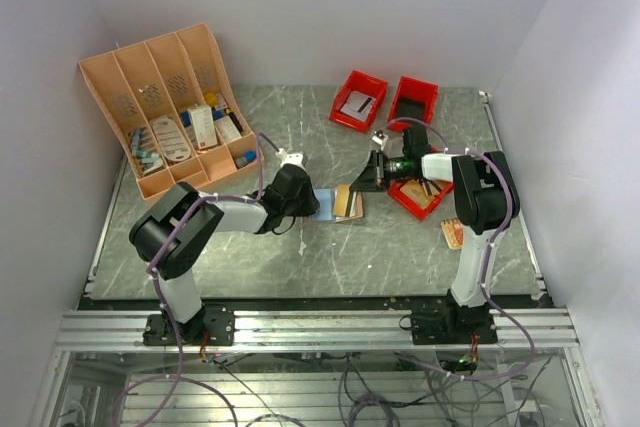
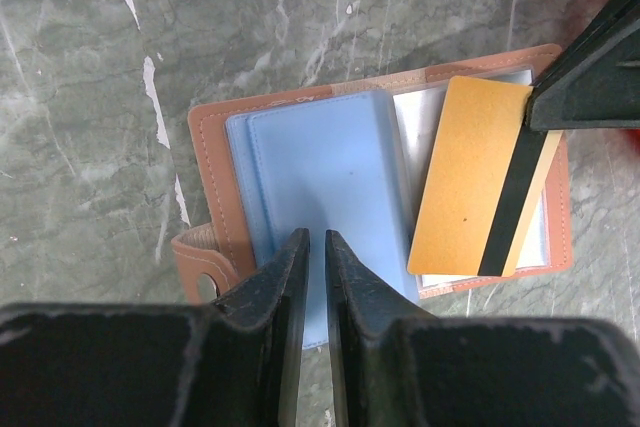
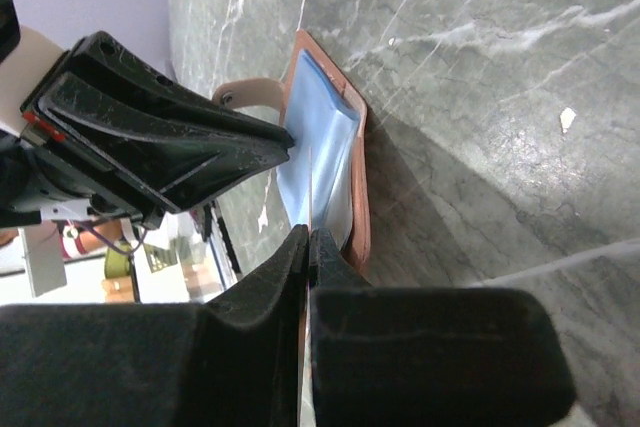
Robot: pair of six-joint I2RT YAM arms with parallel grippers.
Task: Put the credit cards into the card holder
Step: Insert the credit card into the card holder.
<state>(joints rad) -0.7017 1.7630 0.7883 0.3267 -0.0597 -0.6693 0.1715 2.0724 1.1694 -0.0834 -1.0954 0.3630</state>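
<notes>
The card holder (image 2: 205,147) lies open on the grey table, tan leather with a snap strap (image 2: 200,262) and blue sleeves (image 2: 320,157) inside. My left gripper (image 2: 316,239) points down onto the blue sleeves, its jaws a narrow slit apart with nothing between them. A gold credit card (image 2: 470,177) with a black stripe leans over the holder's right half, and my right gripper (image 3: 308,237) is shut on its far edge. In the top view the left gripper (image 1: 308,197) and right gripper (image 1: 362,185) flank the holder (image 1: 354,213). The right wrist view shows the card (image 3: 311,187) edge-on.
An orange-tan slotted rack (image 1: 165,107) stands at the back left. Two red bins (image 1: 359,100) (image 1: 413,99) sit at the back, one holding cards. A third red tray (image 1: 418,199) lies under the right arm, and a small orange item lies near the right base.
</notes>
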